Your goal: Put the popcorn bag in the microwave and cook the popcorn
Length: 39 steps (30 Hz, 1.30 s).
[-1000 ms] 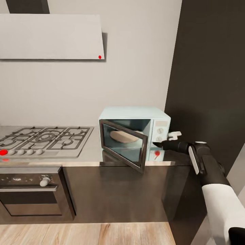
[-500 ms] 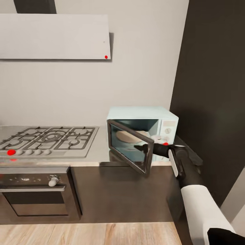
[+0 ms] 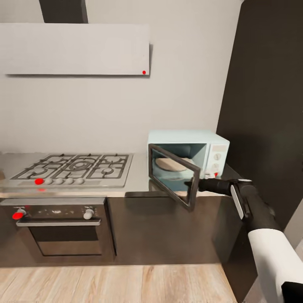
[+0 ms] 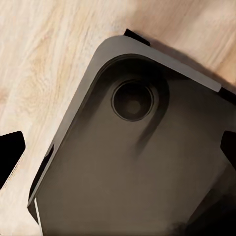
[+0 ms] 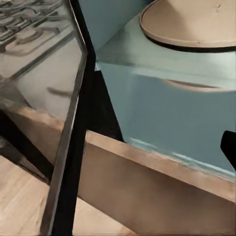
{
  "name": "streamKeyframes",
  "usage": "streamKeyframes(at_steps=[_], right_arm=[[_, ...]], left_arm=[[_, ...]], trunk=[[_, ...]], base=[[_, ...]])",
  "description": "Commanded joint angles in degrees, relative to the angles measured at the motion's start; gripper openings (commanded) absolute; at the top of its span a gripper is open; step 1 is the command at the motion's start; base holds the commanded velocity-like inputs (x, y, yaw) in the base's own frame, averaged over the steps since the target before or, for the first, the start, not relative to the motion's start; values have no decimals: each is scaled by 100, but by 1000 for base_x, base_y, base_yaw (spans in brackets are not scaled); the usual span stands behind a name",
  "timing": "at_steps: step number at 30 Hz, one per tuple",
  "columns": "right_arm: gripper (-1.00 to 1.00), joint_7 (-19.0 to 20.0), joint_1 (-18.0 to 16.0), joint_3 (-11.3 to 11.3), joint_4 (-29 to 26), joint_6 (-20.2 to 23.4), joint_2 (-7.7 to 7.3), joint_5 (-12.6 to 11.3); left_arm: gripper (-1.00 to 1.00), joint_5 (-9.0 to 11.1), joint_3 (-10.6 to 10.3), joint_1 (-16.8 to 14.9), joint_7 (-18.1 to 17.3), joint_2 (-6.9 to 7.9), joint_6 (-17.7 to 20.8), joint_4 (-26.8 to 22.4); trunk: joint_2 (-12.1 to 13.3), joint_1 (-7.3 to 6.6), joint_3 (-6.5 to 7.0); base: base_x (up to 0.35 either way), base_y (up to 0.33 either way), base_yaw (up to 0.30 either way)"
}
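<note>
microwave [image 3: 189,156] stands on the countertop [image 3: 136,181] beside the gas hob [image 3: 71,168], door [image 3: 174,176] swung open. a tan round object [image 3: 170,164] lies inside; whether it is the popcorn bag cannot be told. right gripper [image 3: 191,183] sits at the door's free edge; finger spread cannot be told. left gripper's state is likewise unclear.

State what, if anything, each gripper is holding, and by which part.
It cannot be told: the right gripper is at the free edge of the microwave door, fingertips hidden. The left gripper holds nothing visible.
</note>
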Motion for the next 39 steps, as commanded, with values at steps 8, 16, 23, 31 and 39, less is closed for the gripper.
streamKeyframes(at_steps=[8, 16, 23, 31, 39], right_arm=[[100, 61, -5, -13, -57, 65, 0, 50], [100, 61, -5, -22, -63, 60, 7, 48], [100, 54, -5, -38, -63, 60, -1, 50], [100, -15, -5, -667, -15, 4, -631, 24], [100, -168, -5, -1107, 815, 12, -1035, 640]], left_arm=[[100, 19, -6, 1, 1, 0, -3, -4], [100, 19, -6, 1, 3, 0, -3, 0], [100, 19, -15, 1, 9, 0, -3, 2], [100, 19, -16, 1, 10, 0, -3, 2], [100, 17, -22, 1, 10, -2, 1, 2]], trunk=[[-4, -3, -5], [-4, -3, -5], [-4, -3, -5], [-4, -3, -5], [-4, -3, -5]], base=[[-170, 275, 0], [-109, 304, 0], [-39, 230, 0], [-1, 16, 0], [-14, 11, 0]])
